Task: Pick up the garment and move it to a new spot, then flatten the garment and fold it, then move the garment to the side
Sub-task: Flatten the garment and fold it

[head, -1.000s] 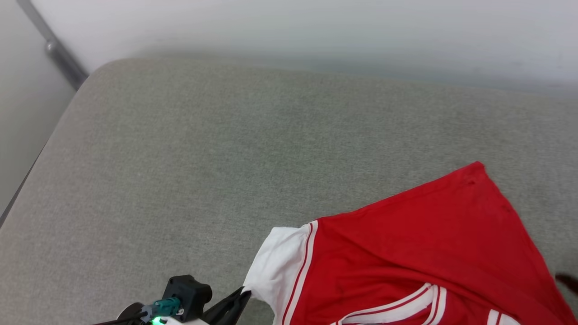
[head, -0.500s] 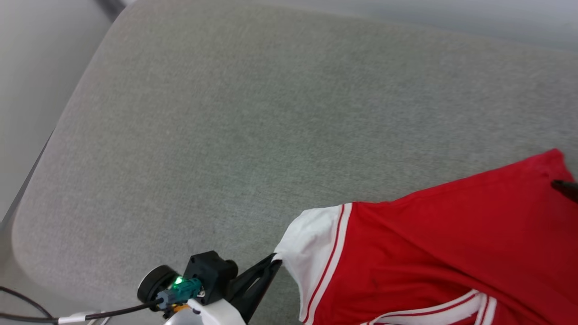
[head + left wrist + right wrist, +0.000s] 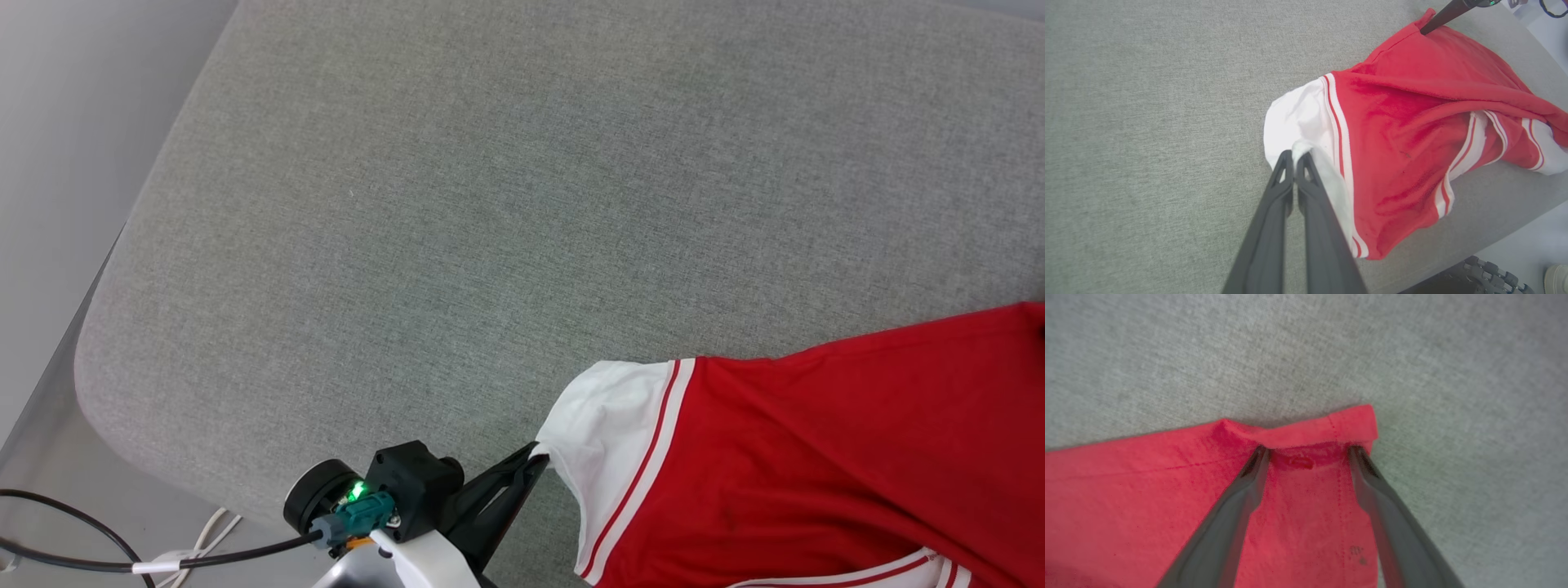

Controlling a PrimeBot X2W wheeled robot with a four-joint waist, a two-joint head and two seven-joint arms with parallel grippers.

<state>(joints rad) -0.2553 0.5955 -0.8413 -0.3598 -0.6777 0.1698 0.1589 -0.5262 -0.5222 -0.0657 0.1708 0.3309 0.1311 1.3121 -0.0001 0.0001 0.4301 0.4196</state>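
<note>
1. Camera has swung over the last second, so don't read the shifted framing as the cloth moving. In the head view the garment (image 3: 816, 457) lies at the lower right of the grey cushion (image 3: 408, 204), running off the frame. The left gripper (image 3: 535, 457) is still clamped on the tip of the white sleeve, same as a second ago. Half a second back, a dark fingertip was just reaching the far red corner.
2. Left wrist view: its two fingers are pressed together with a nub of sleeve edge pinched between the tips. The shirt is bunched and creased, resting on the cushion near its edge, and one finger of the other arm touches the far corner.
3. Right wrist view: the right gripper (image 3: 1306, 451) is spread wide, one finger either side of the turned-over hem corner, tips at the fold, nothing squeezed yet. That's the real change. It looks lined up for a second grip, so the pick-up step is probably about to finish
</note>
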